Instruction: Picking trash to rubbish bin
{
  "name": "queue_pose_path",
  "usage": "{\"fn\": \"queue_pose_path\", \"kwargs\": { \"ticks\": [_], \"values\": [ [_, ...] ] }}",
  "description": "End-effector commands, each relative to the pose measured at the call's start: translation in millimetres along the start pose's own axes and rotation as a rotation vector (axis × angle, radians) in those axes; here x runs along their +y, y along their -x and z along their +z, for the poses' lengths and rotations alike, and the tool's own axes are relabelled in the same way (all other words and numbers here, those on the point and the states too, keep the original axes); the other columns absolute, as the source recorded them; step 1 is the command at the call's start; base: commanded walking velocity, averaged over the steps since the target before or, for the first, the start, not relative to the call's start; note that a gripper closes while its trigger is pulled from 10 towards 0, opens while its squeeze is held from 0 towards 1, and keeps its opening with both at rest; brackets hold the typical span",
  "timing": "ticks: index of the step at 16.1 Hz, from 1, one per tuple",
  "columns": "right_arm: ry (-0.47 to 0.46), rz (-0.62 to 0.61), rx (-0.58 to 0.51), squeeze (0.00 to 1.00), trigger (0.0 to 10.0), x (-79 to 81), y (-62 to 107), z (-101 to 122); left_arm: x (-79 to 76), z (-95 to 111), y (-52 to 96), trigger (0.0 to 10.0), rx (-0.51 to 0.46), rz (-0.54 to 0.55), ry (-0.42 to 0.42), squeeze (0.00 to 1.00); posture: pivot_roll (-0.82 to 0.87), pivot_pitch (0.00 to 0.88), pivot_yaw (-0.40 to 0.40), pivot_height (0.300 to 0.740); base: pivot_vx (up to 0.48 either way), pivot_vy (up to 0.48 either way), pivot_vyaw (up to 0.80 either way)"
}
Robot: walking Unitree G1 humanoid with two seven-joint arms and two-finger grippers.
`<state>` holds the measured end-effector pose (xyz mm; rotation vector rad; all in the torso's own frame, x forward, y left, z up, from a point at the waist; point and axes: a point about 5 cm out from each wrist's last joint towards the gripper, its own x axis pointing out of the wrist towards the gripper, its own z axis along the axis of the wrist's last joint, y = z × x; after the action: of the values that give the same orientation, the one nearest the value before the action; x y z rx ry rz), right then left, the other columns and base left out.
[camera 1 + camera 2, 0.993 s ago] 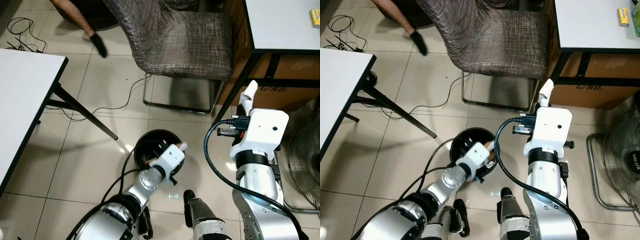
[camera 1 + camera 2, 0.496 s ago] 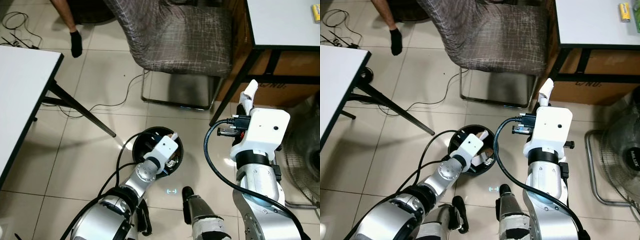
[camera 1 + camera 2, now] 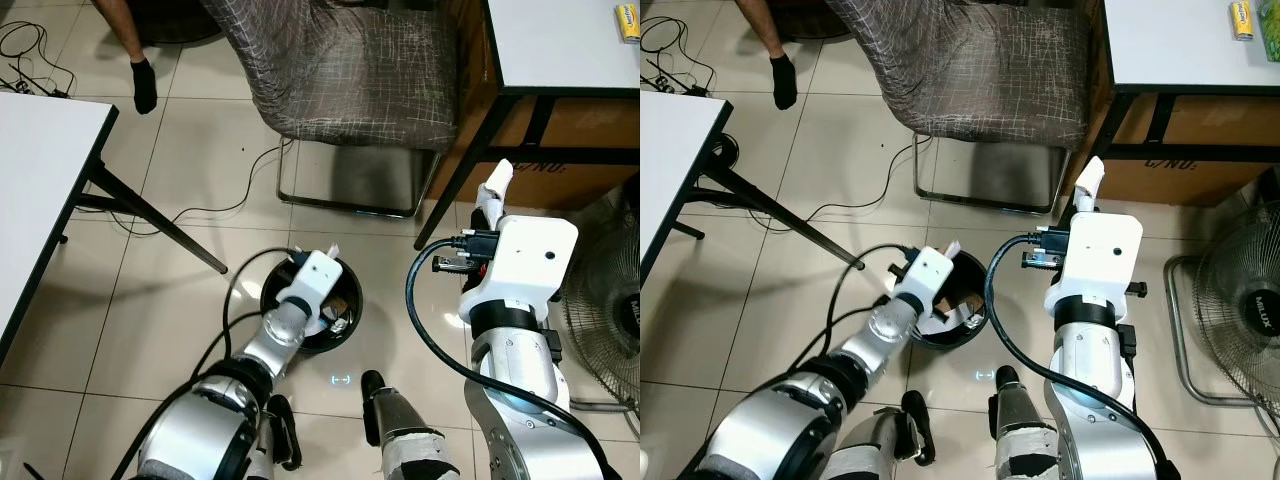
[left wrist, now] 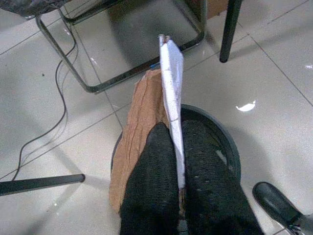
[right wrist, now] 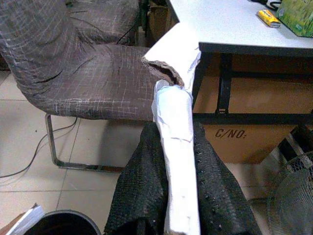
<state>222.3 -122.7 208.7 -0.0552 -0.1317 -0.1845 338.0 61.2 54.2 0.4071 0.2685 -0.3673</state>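
The left gripper, clamped on flat cardboard trash, hovers over the black bin; it should probably let go only once centred. The right gripper pinches a white scrap, raised to the bin's right.

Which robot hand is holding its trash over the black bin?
The left hand. Its brown-and-white paper hangs above the bin, while the right hand holds its white scrap beside the table.
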Motion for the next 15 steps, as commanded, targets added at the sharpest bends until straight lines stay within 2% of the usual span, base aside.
{"fn": "queue_pose_path", "kwargs": {
  "ticks": [1,7,15],
  "values": [
    [-0.047,-0.002,0.009,0.00,10.0,5.7,5.2,3.6,-0.3,-13.9,3.6,10.0,0.056,0.023,0.016,1.00,-0.30,0.383,0.082,0.740,0.000,0.000,0.00],
    [-0.048,0.005,0.006,0.00,10.0,7.1,5.5,5.0,8.4,-15.6,4.0,10.0,0.062,0.079,-0.008,1.00,-0.30,0.383,0.082,0.740,0.000,0.000,0.00],
    [-0.047,0.009,0.008,0.00,10.0,7.3,4.6,4.3,8.8,-14.6,3.8,10.0,0.058,0.089,-0.006,1.00,-0.28,0.375,0.083,0.740,0.000,0.000,0.00]
  ]
}}
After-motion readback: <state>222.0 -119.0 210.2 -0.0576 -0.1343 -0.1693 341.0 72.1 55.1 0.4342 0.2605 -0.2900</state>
